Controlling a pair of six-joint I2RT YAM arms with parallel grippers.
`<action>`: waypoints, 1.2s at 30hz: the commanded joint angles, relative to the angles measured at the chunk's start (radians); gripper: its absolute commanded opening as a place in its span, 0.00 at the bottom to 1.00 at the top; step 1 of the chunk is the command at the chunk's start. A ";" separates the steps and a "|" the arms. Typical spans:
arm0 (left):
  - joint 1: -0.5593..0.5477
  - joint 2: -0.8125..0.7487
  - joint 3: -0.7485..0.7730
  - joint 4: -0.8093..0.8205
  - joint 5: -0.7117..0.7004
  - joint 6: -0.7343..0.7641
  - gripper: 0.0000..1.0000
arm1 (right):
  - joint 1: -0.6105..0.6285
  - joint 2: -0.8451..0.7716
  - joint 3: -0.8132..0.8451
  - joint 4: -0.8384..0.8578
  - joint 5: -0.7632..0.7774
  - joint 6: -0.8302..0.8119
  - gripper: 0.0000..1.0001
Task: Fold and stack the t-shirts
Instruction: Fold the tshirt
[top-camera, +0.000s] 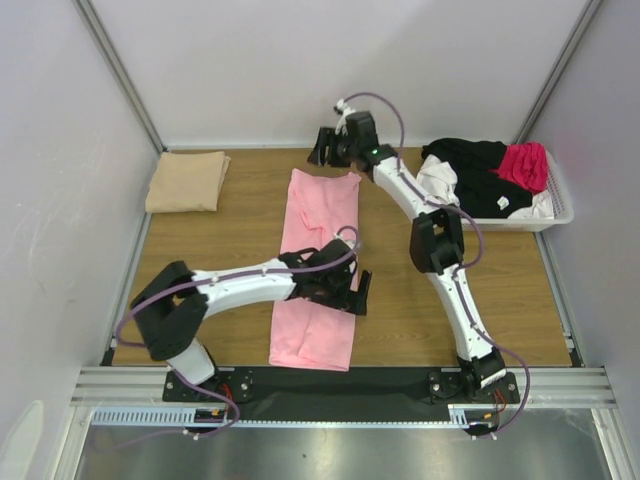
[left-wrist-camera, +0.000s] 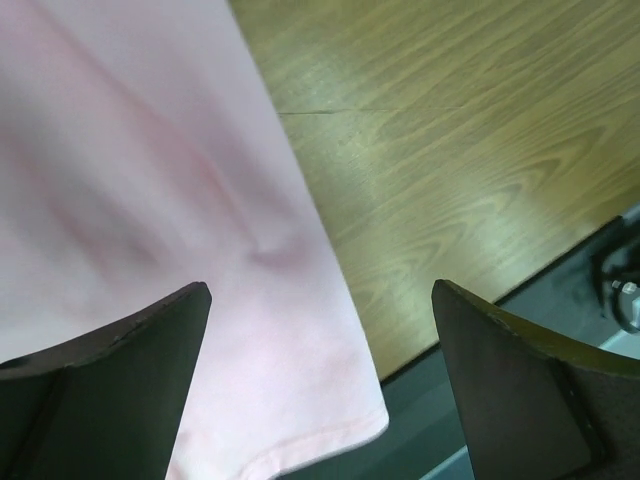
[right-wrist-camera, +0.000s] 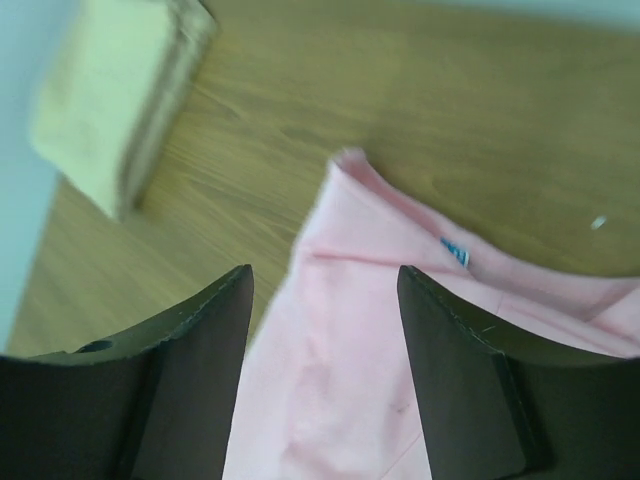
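- Light pink t-shirt (top-camera: 315, 210): flat on the table as a narrow strip, long axis running from left gripper (top-camera: 357, 290) out to right gripper (top-camera: 325, 148).
- Left gripper: jaws wide apart, nothing held. The shirt's edge passes under it, hem corner just base-side of it.
- Right gripper: jaws spread, empty. The collar end is directly beneath and ahead of the fingertips.
- Likely an end-to-end fold next; right arm is nearer the collar, left nearer the hem.
- Tan t-shirt (top-camera: 187, 181): folded, well off to the right gripper's left.
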 joint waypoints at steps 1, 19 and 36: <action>0.053 -0.169 0.061 -0.101 -0.084 0.047 1.00 | -0.046 -0.230 0.059 0.046 -0.059 0.030 0.66; 0.702 -0.109 0.032 0.362 0.203 -0.007 1.00 | -0.003 -0.759 -0.963 0.189 -0.150 0.206 0.66; 0.717 0.085 -0.013 0.639 0.188 -0.255 0.92 | 0.167 -0.781 -1.077 0.100 0.124 0.131 0.61</action>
